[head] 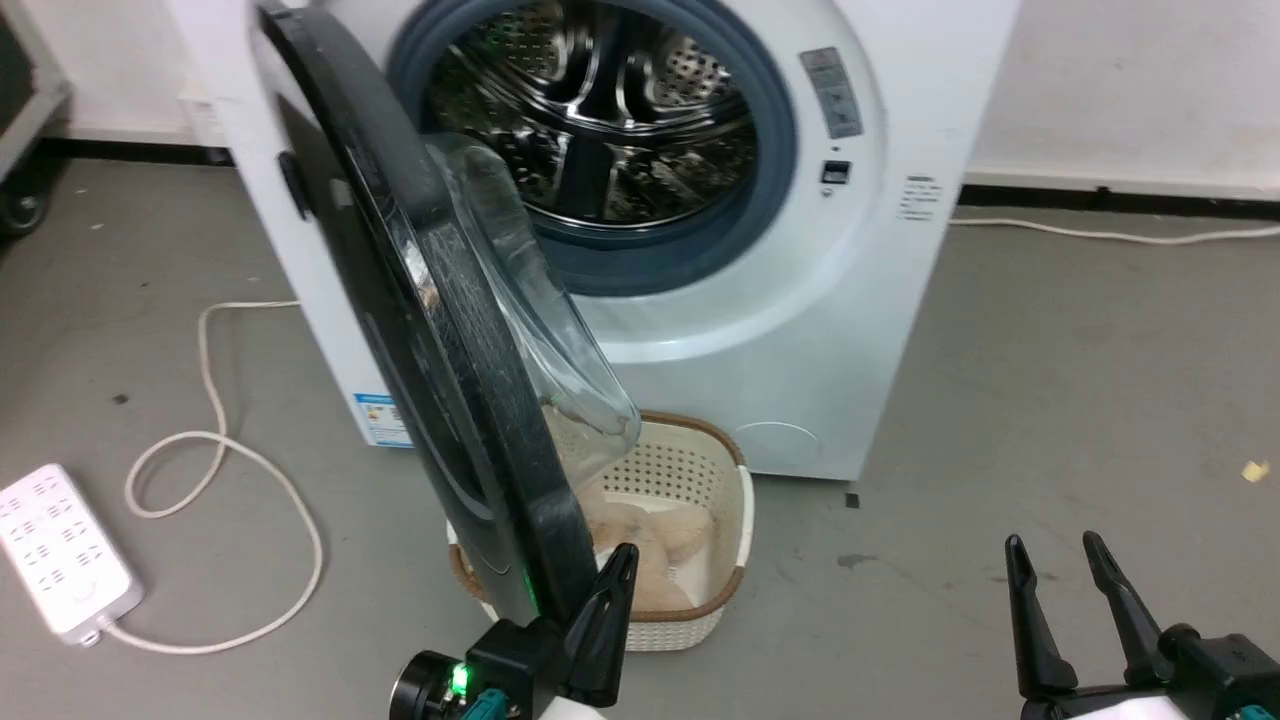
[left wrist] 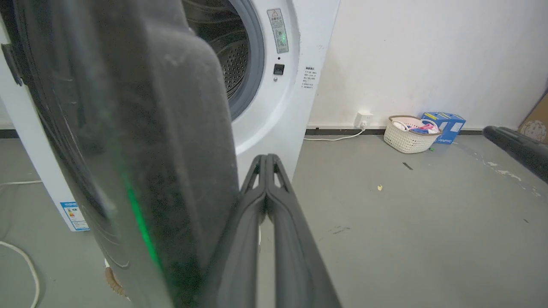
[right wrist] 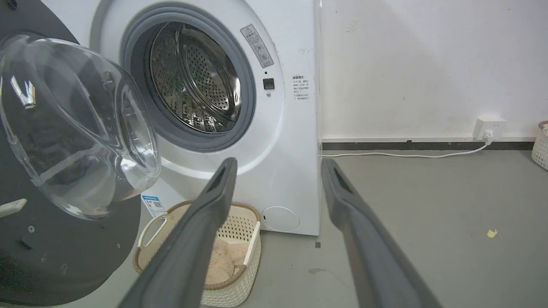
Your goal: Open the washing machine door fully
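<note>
Head view, L to R.
- Far L on the grey floor: white power strip (head: 60, 550), its cord (head: 215, 440) looping toward the washer (head: 800, 330).
- Door (head: 420, 300): big glossy black disc, dusty, hinged on the washer's L side. It is swung out about halfway and stands nearly edge-on to the head cam. The clear glass bowl (head: 540, 330) bulges from its inner face toward the drum (head: 610, 110). A green glint shows low on the rim.
- L gripper (head: 625, 555): fingers pressed together, nothing between them, at the door's lower rim on its inner side. Contact w/ the rim looks likely but can't confirm.
- Cream basket (head: 720, 480) on the floor below the bowl, pale fluffy stuff inside.
- Drum hole uncovered, grey rubber ring, steel inside.
- R gripper (head: 1055, 550): fingers spread, holding nothing, over bare floor well apart from the washer.
</note>
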You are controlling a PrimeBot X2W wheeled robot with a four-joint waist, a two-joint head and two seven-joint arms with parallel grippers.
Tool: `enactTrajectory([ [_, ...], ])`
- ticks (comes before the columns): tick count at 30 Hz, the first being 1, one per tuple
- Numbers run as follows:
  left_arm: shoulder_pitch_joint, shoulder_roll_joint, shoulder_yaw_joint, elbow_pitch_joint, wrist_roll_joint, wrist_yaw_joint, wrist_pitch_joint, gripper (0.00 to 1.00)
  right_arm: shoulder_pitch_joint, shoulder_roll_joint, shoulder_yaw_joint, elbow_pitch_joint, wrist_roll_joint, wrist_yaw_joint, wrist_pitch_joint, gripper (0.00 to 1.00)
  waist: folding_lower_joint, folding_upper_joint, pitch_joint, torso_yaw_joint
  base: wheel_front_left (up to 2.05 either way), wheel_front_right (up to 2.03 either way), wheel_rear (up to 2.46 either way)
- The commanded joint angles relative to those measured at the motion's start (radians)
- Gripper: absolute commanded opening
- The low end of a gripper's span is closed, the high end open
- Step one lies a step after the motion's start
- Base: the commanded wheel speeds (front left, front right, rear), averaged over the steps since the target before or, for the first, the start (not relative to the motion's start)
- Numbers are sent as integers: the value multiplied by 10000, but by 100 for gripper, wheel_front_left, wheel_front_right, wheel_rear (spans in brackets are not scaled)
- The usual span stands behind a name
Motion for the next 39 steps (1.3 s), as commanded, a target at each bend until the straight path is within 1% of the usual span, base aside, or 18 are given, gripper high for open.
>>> enactTrajectory([
  [1,-70,96,162,86,-56,82,-123,0,28,37,-6,-1,-63,-7,12,100,0,0,-33,206,0,0,0],
  [7,2,187,146,301,-83,21,-310,0,165,37,16,-14,-47,-7,66,100,0,0,-168,1163,0,0,0],
  [12,150,352,295,384,-195,62,-358,0,265,37,-15,25,72,-7,46,100,0,0,-248,2197,0,0,0],
  [17,164,745,882,396,-431,220,-397,0,201,37,198,97,93,-7,58,100,0,0,-146,2942,0,0,0],
  [20,47,1028,1399,350,-639,348,-416,0,101,37,246,94,66,-7,86,100,0,0,28,3200,0,0,0],
  [24,-281,1471,2147,398,-938,476,-429,0,-74,37,348,5,-84,-7,185,100,0,0,424,3289,0,0,0],
  [25,-281,1471,2147,398,-938,476,-429,0,-74,37,348,5,-84,-7,185,100,0,0,424,3289,0,0,0],
  [26,-511,1748,2532,421,-1061,549,-382,0,-171,37,354,-93,-192,-7,260,100,0,0,709,3273,0,0,0],
  [27,-637,1893,2732,440,-1141,579,-325,0,-216,37,352,-153,-251,-7,310,100,0,0,858,3255,0,0,0],
  [28,-637,1893,2732,440,-1141,579,-325,0,-216,37,352,-153,-251,-7,310,100,0,0,858,3255,0,0,0],
  [29,-926,2208,3160,525,-1352,594,-196,0,-307,37,348,-287,-388,-7,429,100,0,0,1182,3195,0,0,0],
  [30,-926,2208,3160,525,-1352,594,-196,0,-307,37,348,-287,-388,-7,429,100,0,0,1182,3195,0,0,0],
  [34,-1585,2801,4234,1090,-1916,774,-15,0,-537,37,347,-547,-633,-7,623,100,0,0,1818,2973,0,0,0],
  [35,-1751,2946,4453,1283,-2043,760,-29,0,-585,37,310,-583,-672,-7,651,100,0,0,1929,2916,0,0,0],
  [36,-2062,3279,4838,1712,-2254,680,-67,0,-680,37,256,-645,-713,-7,688,100,0,0,2162,2778,0,0,0],
  [37,-2062,3279,4838,1712,-2254,680,-67,0,-680,37,256,-645,-713,-7,688,100,0,0,2162,2778,0,0,0],
  [39,-2392,3589,5190,2177,-2456,592,-117,0,-772,37,251,-719,-761,-7,717,100,0,0,2395,2645,0,0,0],
])
